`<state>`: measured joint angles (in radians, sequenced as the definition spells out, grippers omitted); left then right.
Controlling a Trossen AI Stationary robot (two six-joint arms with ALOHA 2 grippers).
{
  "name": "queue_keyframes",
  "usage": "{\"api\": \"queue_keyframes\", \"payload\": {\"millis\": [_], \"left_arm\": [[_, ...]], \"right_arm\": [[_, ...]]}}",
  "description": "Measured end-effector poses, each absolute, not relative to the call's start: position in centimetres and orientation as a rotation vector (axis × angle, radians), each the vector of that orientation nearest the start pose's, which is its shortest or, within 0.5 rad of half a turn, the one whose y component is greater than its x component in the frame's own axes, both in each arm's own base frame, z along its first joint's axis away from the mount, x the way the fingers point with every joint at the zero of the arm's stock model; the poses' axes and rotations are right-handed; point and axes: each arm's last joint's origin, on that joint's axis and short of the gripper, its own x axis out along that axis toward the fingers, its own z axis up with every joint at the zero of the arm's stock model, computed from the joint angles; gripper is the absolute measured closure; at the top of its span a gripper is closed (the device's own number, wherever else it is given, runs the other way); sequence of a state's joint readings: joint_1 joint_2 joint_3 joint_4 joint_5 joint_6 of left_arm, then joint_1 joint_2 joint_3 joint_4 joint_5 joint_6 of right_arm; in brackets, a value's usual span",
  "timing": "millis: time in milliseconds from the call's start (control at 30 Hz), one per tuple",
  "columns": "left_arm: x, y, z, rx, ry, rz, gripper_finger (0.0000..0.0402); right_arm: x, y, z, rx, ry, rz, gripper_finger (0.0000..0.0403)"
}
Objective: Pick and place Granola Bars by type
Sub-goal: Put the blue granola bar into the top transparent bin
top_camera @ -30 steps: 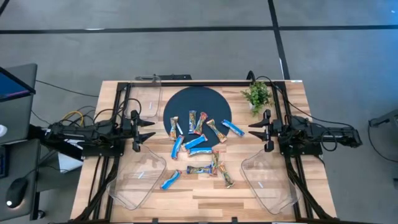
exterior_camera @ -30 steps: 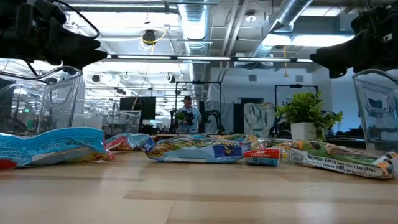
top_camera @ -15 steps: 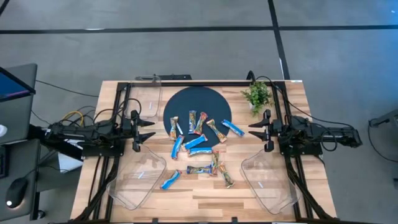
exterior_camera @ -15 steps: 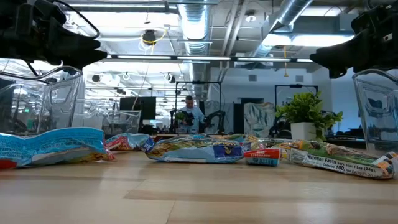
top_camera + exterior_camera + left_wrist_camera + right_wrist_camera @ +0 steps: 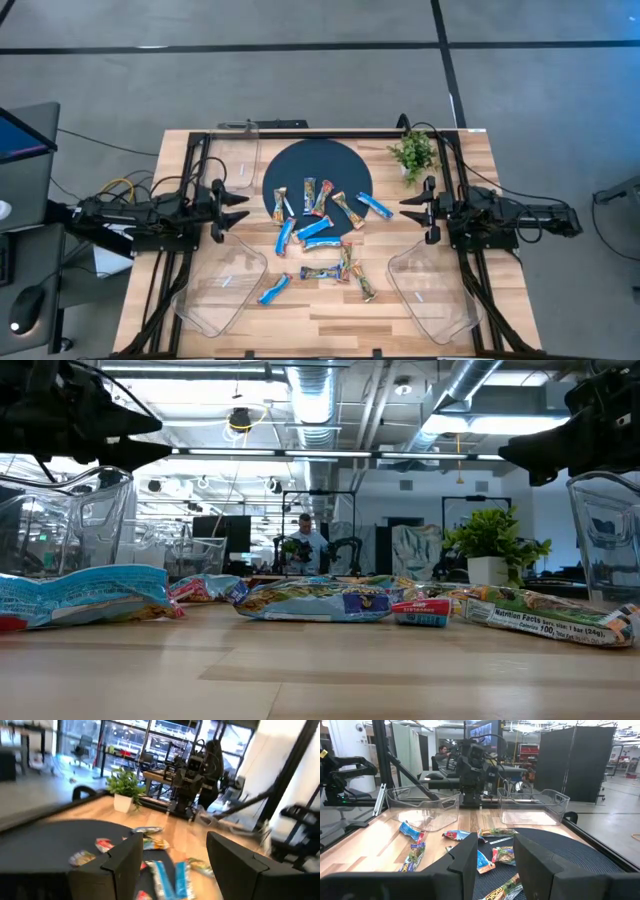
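The Granola Bars (image 5: 322, 232) are seen scattered at the middle of the pale, wood-grained plank worktop (image 5: 470, 180), some lying on a matt black round mat (image 5: 318, 165) and the rest on the bare wood just in front of it. Their wrappers are crinkled glossy film, several bright blue, others tan, red or green. On one green wrapper (image 5: 550, 616) the words "Nutrition Facts" can be read; other print is too small. One blue bar (image 5: 273, 289) is found beside a clear, thin-walled plastic tray (image 5: 205, 300). The left tool (image 5: 236, 211) is held above the worktop's left side, fingers apart and empty. The right tool (image 5: 410, 212) is held opposite, fingers likewise apart, gripping nothing.
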<state>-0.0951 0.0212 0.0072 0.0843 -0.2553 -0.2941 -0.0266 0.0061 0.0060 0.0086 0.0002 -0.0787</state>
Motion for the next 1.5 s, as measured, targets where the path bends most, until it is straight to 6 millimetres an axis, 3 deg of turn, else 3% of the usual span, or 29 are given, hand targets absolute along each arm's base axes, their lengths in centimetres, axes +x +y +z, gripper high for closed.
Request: {"api": "queue_keyframes", "payload": {"millis": [200,500,733,900,1233,1500], "left_arm": [[9.7,0.0,17.2,-0.689,-0.147,0.204,0.0188],[9.7,0.2,17.2,-1.104,-0.234,0.241,0.0188],[9.5,0.5,17.3,-1.055,-0.284,0.335,0.0188],[9.5,0.6,17.4,-1.035,-0.293,0.365,0.0188],[9.5,0.5,17.3,-1.032,-0.276,0.352,0.0188],[9.5,-0.1,18.9,-0.967,-0.302,0.069,0.0188]], "right_arm": [[9.8,-0.3,16.6,-0.079,-0.007,-0.027,0.0282],[9.8,-0.3,17.0,-0.012,-0.046,-0.027,0.0282],[9.6,-0.4,18.4,0.510,-0.209,-0.001,0.0282],[9.4,-0.4,19.0,0.778,-0.273,0.054,0.0282],[9.3,-0.8,19.2,0.814,-0.341,-0.059,0.0282],[9.4,-0.8,18.9,0.925,-0.323,-0.067,0.0282]]}}
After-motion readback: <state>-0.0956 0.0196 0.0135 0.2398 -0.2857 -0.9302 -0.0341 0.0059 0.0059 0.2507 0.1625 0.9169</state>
